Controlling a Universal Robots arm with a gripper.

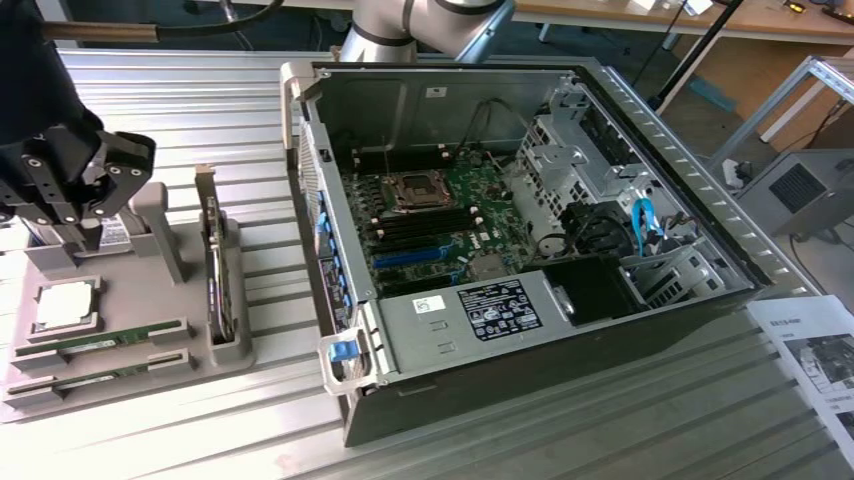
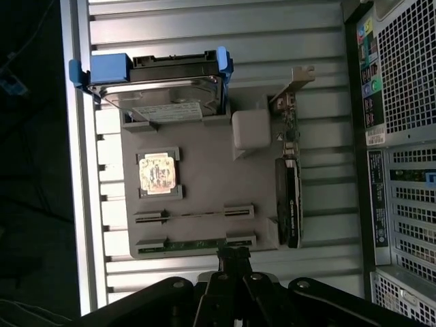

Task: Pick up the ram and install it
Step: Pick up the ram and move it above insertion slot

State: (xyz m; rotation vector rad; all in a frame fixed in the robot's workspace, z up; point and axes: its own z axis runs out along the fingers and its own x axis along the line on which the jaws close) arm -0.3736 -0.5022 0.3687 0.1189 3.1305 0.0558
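Observation:
Two green ram sticks lie in slots at the near end of a grey holder tray [image 1: 160, 385], one [image 1: 104, 340] just behind the other [image 1: 94, 378]. In the wrist view the greener ram stick [image 2: 197, 243] sits at the tray's edge, with the second ram stick [image 2: 194, 214] edge-on beside it. My black gripper [image 1: 64, 222] hangs over the near end of the tray, above the sticks and apart from them. Its fingers are shut together with nothing between them, as the wrist view of the gripper [image 2: 233, 257] also shows.
The tray also carries a processor chip [image 2: 158, 172], a hard drive in a blue caddy [image 2: 163, 95] and an upright expansion card [image 1: 214, 270]. An open computer case [image 1: 667, 300] with its motherboard [image 1: 434, 215] stands to the exterior view's right. A paper sheet [image 1: 814, 350] lies to the right of it.

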